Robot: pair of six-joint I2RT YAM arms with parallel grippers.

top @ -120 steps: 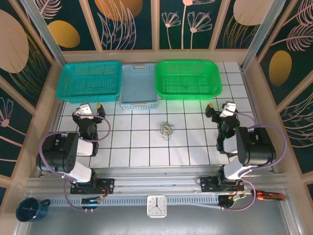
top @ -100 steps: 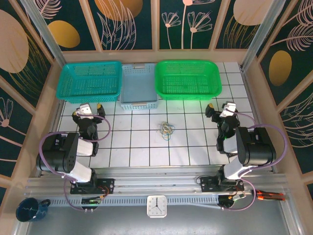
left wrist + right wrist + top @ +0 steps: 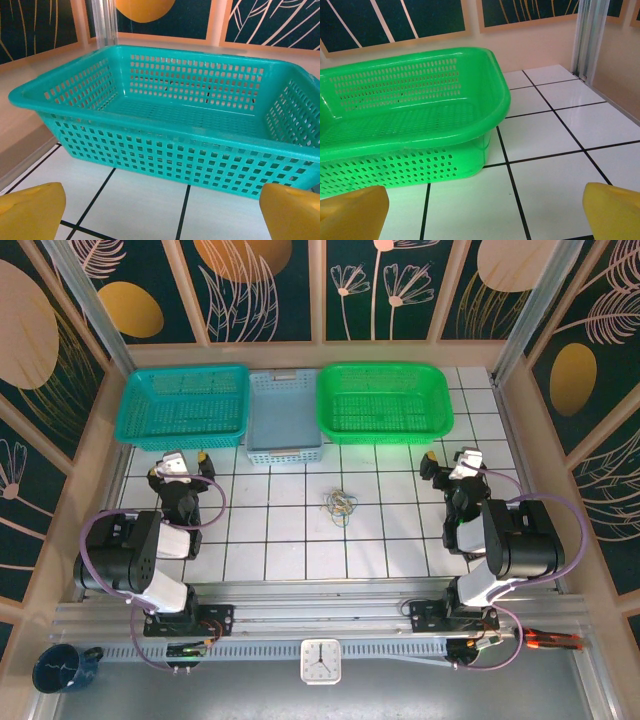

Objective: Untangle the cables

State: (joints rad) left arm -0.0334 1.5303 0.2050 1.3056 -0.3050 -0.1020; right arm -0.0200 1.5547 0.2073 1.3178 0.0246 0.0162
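Note:
The cables [image 3: 340, 505] lie as a small tangle of yellowish, blue and whitish strands on the white tiles at the table's middle. My left gripper [image 3: 179, 462] rests folded back at the left, well away from the tangle, open with nothing between its yellow fingertips [image 3: 30, 212]. My right gripper [image 3: 452, 459] sits folded at the right, equally far from the tangle, open and empty too, its yellow fingertips [image 3: 615, 210] spread wide at the bottom corners of the right wrist view.
Three baskets line the back: teal basket [image 3: 185, 405] [image 3: 165, 150] at left, pale blue tray [image 3: 284, 430] in the middle, green basket [image 3: 385, 402] [image 3: 410, 130] at right. Wooden walls ring the tiled table [image 3: 290, 550]. Both arm bases stand at the near edge.

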